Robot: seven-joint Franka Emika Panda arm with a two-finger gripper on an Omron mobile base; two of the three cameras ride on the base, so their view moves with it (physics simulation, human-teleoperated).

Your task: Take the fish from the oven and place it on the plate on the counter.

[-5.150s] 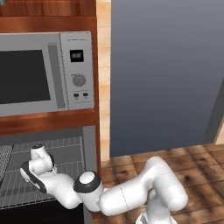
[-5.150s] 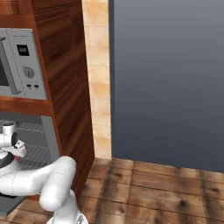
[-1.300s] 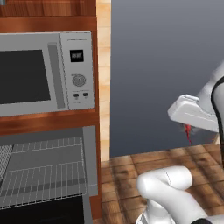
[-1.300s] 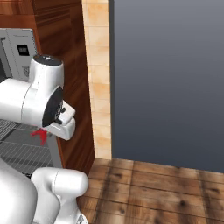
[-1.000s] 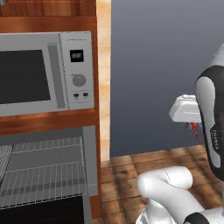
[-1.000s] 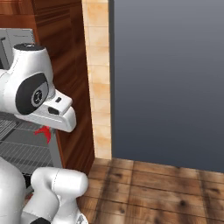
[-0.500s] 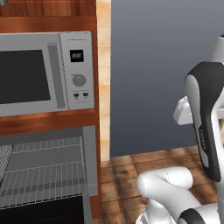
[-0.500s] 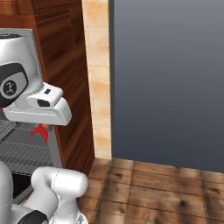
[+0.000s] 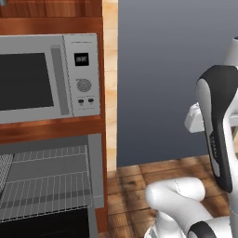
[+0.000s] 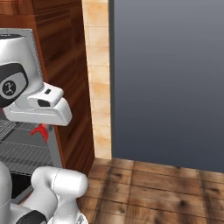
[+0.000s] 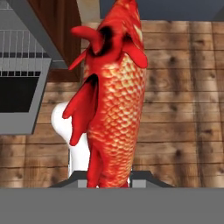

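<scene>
The fish (image 11: 114,100) sticks out from the jaws, which are closed on one end of it; in the hand view its red scaled body runs up the picture over the wooden floor (image 11: 183,109). In the right base view a bit of its red tail (image 10: 40,131) peeks out under the white hand, well outside the oven (image 9: 51,181), whose wire rack (image 9: 42,186) lies bare below the microwave (image 9: 46,76).

The step in hand looks like the carry: the fish is out, and the plate and tabletop are still to be reached. Since the fish is held by one end only and sticks out roughly level, I would judge that a slow, smooth swing is best, so it does not sway or slip. Keep the grip firm and the hand pointing down until the plate is under it. Bring the fish low over the middle of the plate before letting go, so it lands inside the rim instead of rolling off.
</scene>
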